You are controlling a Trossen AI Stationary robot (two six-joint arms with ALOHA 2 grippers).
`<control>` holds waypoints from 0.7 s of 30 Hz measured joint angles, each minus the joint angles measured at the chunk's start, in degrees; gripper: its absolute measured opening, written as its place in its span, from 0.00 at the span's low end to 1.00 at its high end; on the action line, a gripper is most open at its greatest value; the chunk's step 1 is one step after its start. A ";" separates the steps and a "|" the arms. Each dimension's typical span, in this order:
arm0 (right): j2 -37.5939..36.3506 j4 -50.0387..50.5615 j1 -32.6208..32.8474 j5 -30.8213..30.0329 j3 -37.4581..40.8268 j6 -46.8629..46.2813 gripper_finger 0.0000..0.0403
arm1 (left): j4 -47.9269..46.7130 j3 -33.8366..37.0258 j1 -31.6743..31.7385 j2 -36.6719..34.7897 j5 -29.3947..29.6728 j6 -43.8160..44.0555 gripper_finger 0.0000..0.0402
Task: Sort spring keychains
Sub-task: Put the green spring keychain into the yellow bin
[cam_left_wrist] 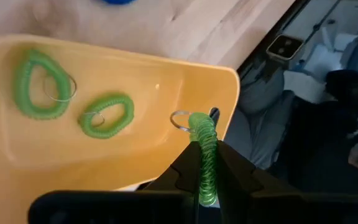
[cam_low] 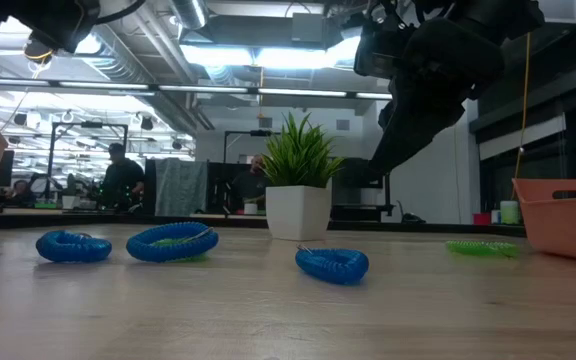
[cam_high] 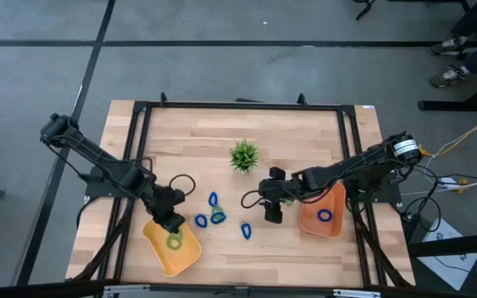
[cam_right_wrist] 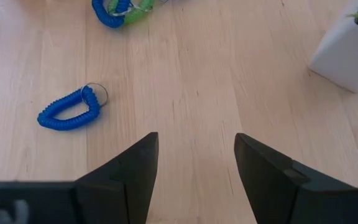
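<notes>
Down at the lower left of the high view, the left gripper [cam_high: 172, 222] hangs over the yellow tray [cam_high: 187, 258], its fingers clamped on a light green keychain [cam_left_wrist: 206, 155], a tight coil with a wire ring. Two more green loops [cam_left_wrist: 107, 115] lie inside the tray. Mid-table, the right gripper [cam_high: 272, 214] hovers spread and empty above bare wood, near a blue keychain [cam_right_wrist: 69, 113]; another blue coil [cam_high: 325, 216] sits in the orange tray [cam_high: 313, 224].
</notes>
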State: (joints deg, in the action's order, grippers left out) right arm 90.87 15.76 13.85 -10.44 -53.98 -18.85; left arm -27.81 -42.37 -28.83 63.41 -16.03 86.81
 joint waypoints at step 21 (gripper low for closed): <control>0.00 -0.36 -0.09 -0.04 0.00 2.52 0.52 | 0.87 0.00 -3.07 5.25 4.55 0.98 0.12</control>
State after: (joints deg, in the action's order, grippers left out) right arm 90.87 15.40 13.76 -10.48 -53.98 -16.33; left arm -26.94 -42.37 -31.90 68.66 -11.49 87.79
